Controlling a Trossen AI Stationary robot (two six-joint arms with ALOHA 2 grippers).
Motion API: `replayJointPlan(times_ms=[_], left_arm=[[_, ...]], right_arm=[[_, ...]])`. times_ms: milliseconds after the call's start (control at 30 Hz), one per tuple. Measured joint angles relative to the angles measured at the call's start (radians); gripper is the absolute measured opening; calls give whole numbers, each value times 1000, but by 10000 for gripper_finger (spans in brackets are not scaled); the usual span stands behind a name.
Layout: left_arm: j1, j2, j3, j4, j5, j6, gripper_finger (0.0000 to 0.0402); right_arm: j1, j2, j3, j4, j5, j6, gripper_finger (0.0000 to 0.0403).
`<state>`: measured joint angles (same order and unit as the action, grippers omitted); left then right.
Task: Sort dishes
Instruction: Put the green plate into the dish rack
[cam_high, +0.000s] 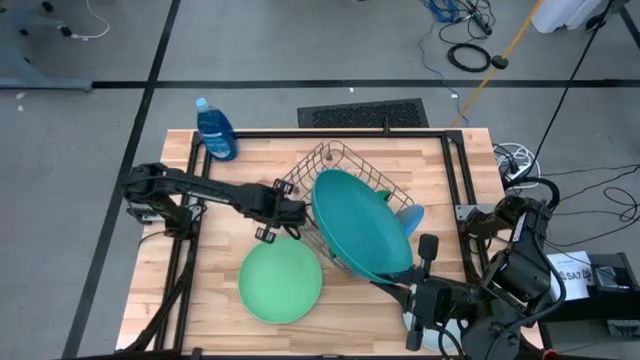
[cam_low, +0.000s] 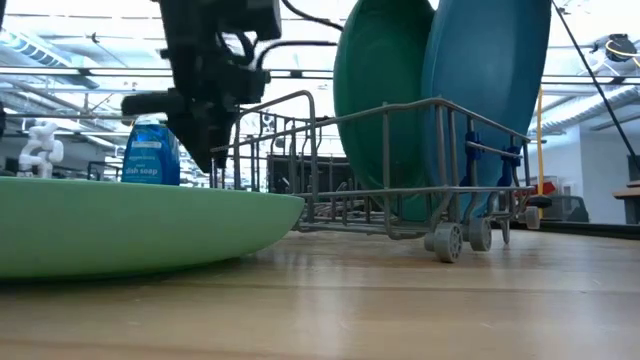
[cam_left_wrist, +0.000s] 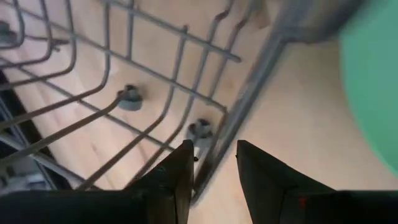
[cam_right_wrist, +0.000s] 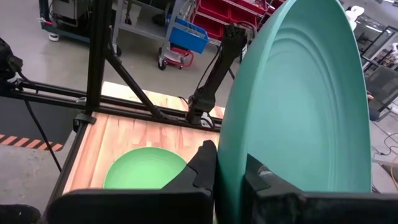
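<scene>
A light green plate (cam_high: 280, 282) lies flat on the table, near the front. A teal plate (cam_high: 358, 225) stands on edge over the grey wire rack (cam_high: 345, 172), with my right gripper (cam_right_wrist: 227, 165) shut on it. Below it in the rack stands a blue plate (cam_low: 490, 90). My left gripper (cam_left_wrist: 214, 152) points down, open, over the rack's near left corner. The rack's rim wire (cam_left_wrist: 239, 109) shows between its fingers. I cannot tell whether they touch it. My right gripper pinches the teal plate's rim (cam_right_wrist: 231, 155), one finger on each face. The fingers come about level from the table's near right side. The plate stands on edge, leaning, held in the air above the rack.
A blue soap bottle (cam_high: 215, 130) stands at the table's far left corner. A black frame (cam_high: 450, 170) runs along the table's edges. A pale dish lies between the green plate and the near right corner.
</scene>
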<state>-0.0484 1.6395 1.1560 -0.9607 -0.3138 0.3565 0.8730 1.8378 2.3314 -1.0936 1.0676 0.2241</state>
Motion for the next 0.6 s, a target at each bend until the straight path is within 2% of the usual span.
replayJointPlan(times_ms=[133, 400, 500, 600], left_arm=[[2, 31, 5, 0, -19, -100, 112], [-31, 30, 22, -37, -7, -354, 45], [-52, 32, 27, -13, -15, -481, 37], [-73, 32, 27, -13, -21, -543, 41]], right_arm=[[0, 0, 0, -1, 0, 0, 12], [0, 0, 0, -9, 0, -7, 13], [-1, 0, 0, -10, 1, -7, 13], [-1, 0, 0, -11, 1, -8, 13]])
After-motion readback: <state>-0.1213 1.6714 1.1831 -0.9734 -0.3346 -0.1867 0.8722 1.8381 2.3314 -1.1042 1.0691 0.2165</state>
